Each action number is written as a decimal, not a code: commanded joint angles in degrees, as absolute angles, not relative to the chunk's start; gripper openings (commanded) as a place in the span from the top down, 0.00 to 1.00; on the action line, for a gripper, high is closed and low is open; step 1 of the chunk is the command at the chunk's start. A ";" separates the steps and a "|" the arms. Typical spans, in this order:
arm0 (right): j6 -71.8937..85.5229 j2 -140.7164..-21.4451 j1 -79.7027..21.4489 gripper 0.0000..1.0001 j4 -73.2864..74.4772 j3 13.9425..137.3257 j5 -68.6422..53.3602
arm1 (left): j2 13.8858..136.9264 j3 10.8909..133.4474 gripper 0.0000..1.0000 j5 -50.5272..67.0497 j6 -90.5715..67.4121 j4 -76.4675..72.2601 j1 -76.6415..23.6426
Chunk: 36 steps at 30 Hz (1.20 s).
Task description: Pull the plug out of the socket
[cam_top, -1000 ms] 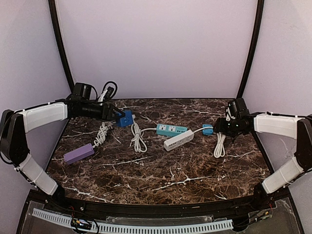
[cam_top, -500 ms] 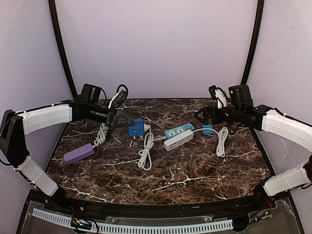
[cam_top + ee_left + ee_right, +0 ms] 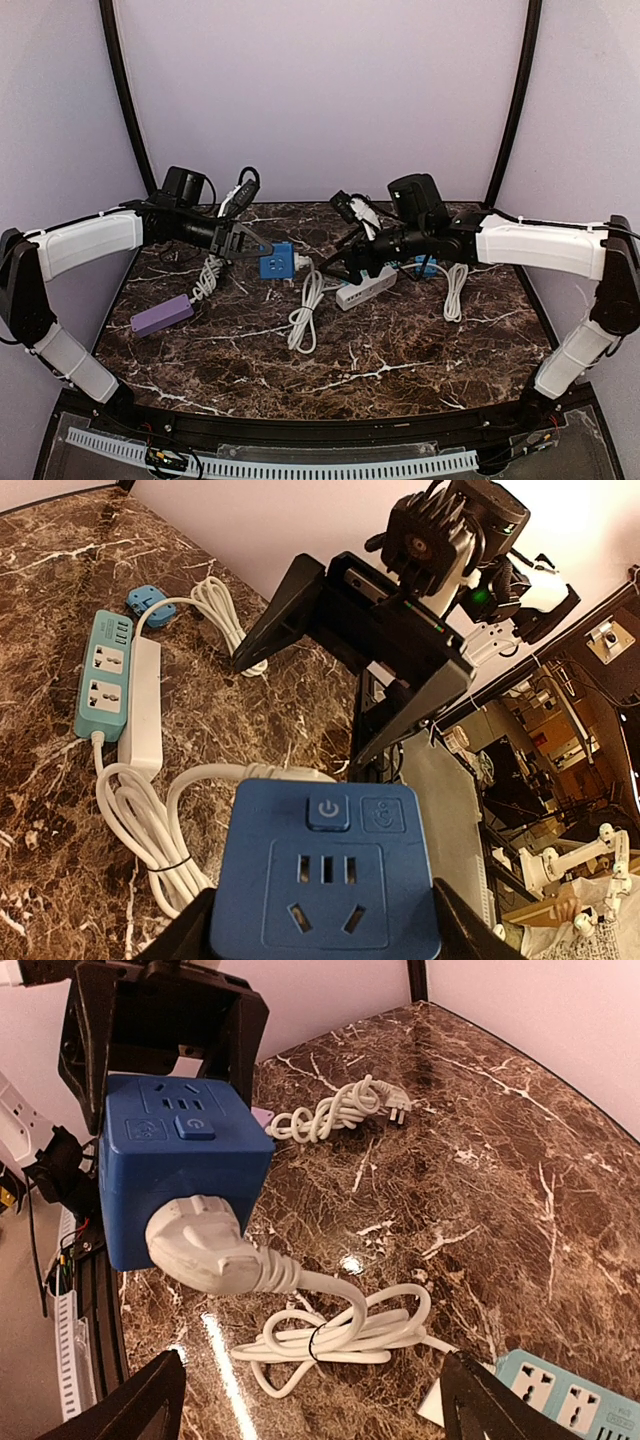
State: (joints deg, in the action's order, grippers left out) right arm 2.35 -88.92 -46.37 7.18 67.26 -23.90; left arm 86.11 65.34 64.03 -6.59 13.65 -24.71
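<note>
Dark veined marble tabletop [image 3: 420,350] under lilac walls carries the work. The left gripper [image 3: 256,250] is clamped on the blue cube socket [image 3: 275,261] and holds it clear of the surface. The white plug [image 3: 200,1245] sits in the face turned toward the right gripper [image 3: 335,268], whose jaws stand wide apart just short of it. As I judge it, those jaws should straddle the plug's body rather than its white cord [image 3: 303,318], close firmly, then draw straight out along the pins while the left arm braces. Since a second ago the right arm has swung in from the table's far right edge, and the socket has come forward and rightward, dragging the cord along.
</note>
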 commanded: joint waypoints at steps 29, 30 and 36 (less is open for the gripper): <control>-7.39 -101.25 -57.13 1.00 3.89 77.60 -12.43 | 83.36 69.34 0.53 59.24 -2.59 18.66 -25.22; -6.19 -100.93 -57.06 1.00 3.61 77.12 -12.06 | 83.17 69.35 0.46 57.92 -1.83 19.17 -25.22; 3.55 -100.06 -55.80 1.00 3.99 75.98 -10.11 | 78.67 67.64 0.04 37.32 1.91 19.31 -25.21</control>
State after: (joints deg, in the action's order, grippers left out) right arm -7.07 -102.08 -57.04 6.31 76.55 -10.90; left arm 84.31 68.20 52.21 -4.19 20.08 -25.19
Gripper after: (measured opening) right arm 0.169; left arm 0.925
